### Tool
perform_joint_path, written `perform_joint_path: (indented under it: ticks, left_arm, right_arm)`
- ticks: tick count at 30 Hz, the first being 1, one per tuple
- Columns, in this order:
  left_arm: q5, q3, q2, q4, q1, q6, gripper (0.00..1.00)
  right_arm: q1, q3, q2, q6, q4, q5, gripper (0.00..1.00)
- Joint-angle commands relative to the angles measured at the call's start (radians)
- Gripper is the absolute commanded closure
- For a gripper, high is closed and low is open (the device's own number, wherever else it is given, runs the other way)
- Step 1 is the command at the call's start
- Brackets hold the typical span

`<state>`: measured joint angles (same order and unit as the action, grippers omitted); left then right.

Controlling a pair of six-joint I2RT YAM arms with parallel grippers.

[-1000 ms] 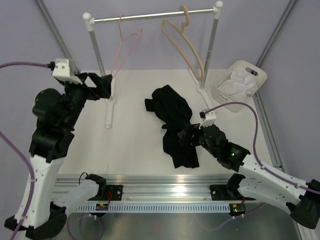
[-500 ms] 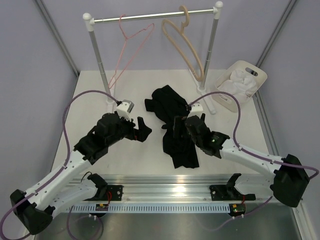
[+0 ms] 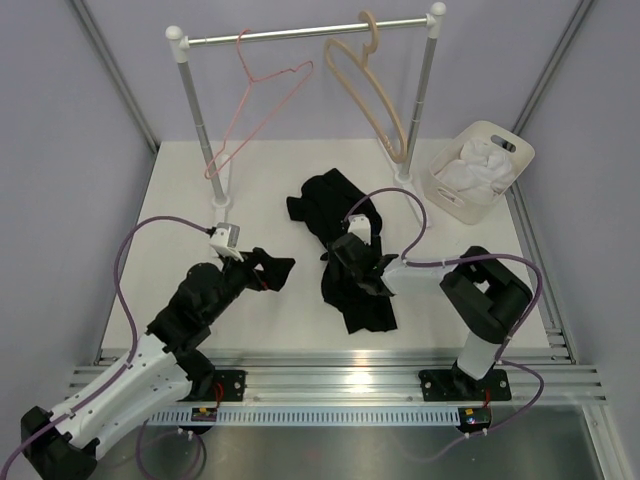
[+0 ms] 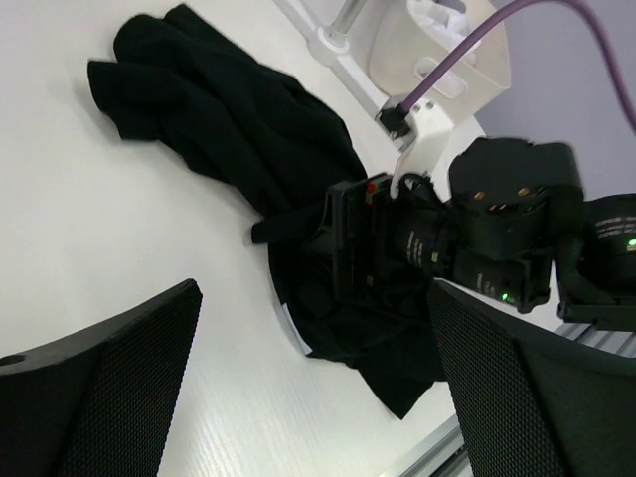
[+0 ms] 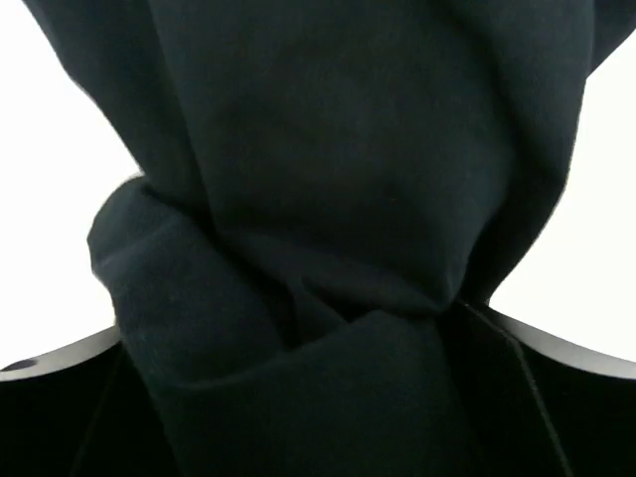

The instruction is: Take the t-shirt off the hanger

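Note:
The black t-shirt (image 3: pixel 333 203) lies crumpled on the white table, off the hanger; it also shows in the left wrist view (image 4: pixel 229 129) and fills the right wrist view (image 5: pixel 328 149). The thin pink hanger (image 3: pixel 262 80) hangs bare on the rail. My left gripper (image 3: pixel 270 268) is open and empty, well above the table just left of the shirt; its fingers (image 4: pixel 109 378) stand wide apart. My right gripper (image 3: pixel 347 262) rests on the shirt's middle, jaws apart, with a fold of fabric bunched between them (image 5: pixel 318 397).
A beige wooden hanger (image 3: pixel 372 95) hangs on the rail (image 3: pixel 305 32) to the right of the pink one. A white basket (image 3: pixel 452 195) with white cloth (image 3: pixel 487 160) stands at the back right. The rack's posts stand behind the shirt.
My left arm has dropped from up by the rack to well above the table. My right arm has folded back toward its base, gripper lowered onto the shirt. The pink hanger has swung.

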<state>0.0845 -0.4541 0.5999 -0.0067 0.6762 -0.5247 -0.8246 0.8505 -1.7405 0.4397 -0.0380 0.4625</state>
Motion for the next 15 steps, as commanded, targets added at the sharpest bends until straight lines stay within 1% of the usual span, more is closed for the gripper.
perform_joint_path:
  ticks: [1,3,4,6,7,8,10,11,12,13,14,15]
  left_arm:
    - [0.066,0.034,-0.025,0.087,0.005,-0.026,0.01]
    - [0.044,0.029,-0.04,0.08,0.005,-0.031,0.01]
    - [0.032,0.025,-0.046,0.079,0.005,-0.034,0.01]
    - [0.021,0.008,-0.054,0.067,0.005,-0.028,0.01]
    - [0.027,-0.001,-0.057,0.038,0.005,-0.02,0.01]
    - [0.046,-0.018,-0.058,0.022,0.005,-0.005,0.01]
    - [0.057,-0.023,-0.06,-0.016,0.005,0.012,0.01]
    - [0.06,-0.015,-0.063,-0.022,0.006,0.014,0.01]
    - [0.055,-0.005,-0.066,-0.022,0.006,0.0,0.01]
    - [0.041,0.006,-0.068,-0.001,0.008,-0.001,0.01]
    - [0.012,0.02,-0.066,0.002,0.008,-0.001,0.01]
    - [0.006,0.023,-0.065,0.002,0.01,0.0,0.01]
  right_arm:
    - [0.007,0.01,-0.059,0.047,-0.098,-0.027,0.24]
    - [0.007,-0.007,-0.057,0.079,-0.106,-0.021,0.52]
    - [0.007,-0.019,-0.042,0.091,-0.103,-0.009,0.63]
    - [0.007,-0.057,0.036,0.131,-0.06,0.037,0.99]
    - [0.007,-0.086,0.077,0.154,-0.033,0.06,1.0]
    - [0.007,-0.102,0.181,0.183,0.024,0.08,1.0]
    - [0.007,-0.125,0.306,0.212,0.125,0.165,1.0]
    - [0.007,-0.125,0.434,0.241,0.179,0.201,1.0]
    - [0.008,-0.12,0.494,0.251,0.282,0.285,1.0]
    - [0.01,-0.104,0.556,0.255,0.324,0.327,1.0]
    - [0.022,-0.091,0.658,0.222,0.36,0.362,1.0]
    - [0.036,-0.074,0.697,0.191,0.4,0.408,1.0]
